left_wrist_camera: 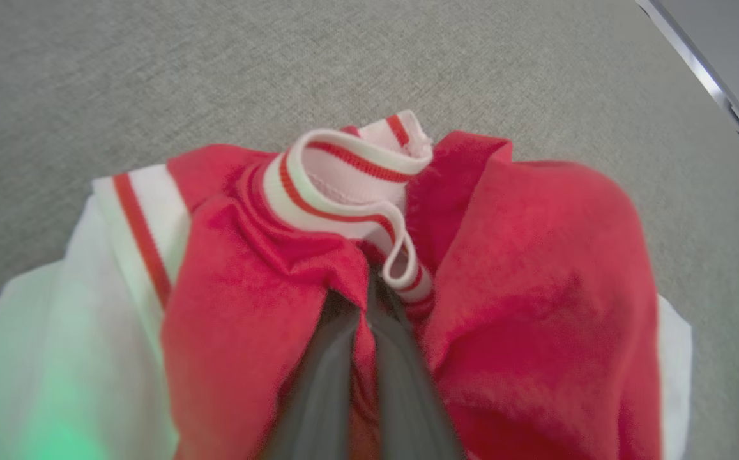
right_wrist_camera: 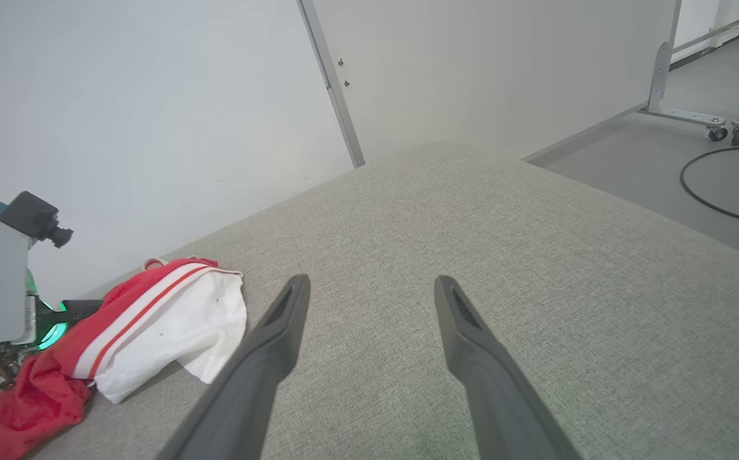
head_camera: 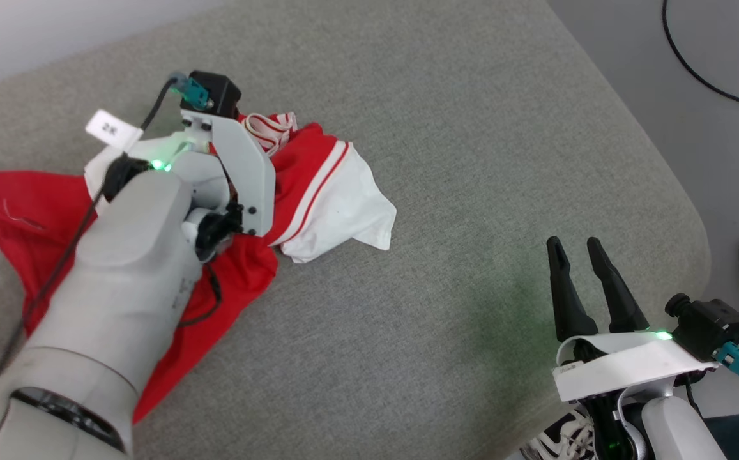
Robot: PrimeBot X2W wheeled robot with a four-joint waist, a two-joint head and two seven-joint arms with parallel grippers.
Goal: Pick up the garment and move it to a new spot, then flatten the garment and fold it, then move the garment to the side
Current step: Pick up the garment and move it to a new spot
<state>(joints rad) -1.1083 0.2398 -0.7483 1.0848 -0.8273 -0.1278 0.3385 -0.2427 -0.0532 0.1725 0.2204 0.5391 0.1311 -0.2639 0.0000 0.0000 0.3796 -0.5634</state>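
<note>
Garment point(head_camera: 318, 185) bunched, pinched between left jaws; right jaws spread, well apart.

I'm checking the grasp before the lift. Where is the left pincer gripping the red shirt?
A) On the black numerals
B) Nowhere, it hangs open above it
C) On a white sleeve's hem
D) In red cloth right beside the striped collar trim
D: in the left wrist view the left pincer is shut, with red cloth of the garment bunched around its fingers just below the striped collar trim.
</note>
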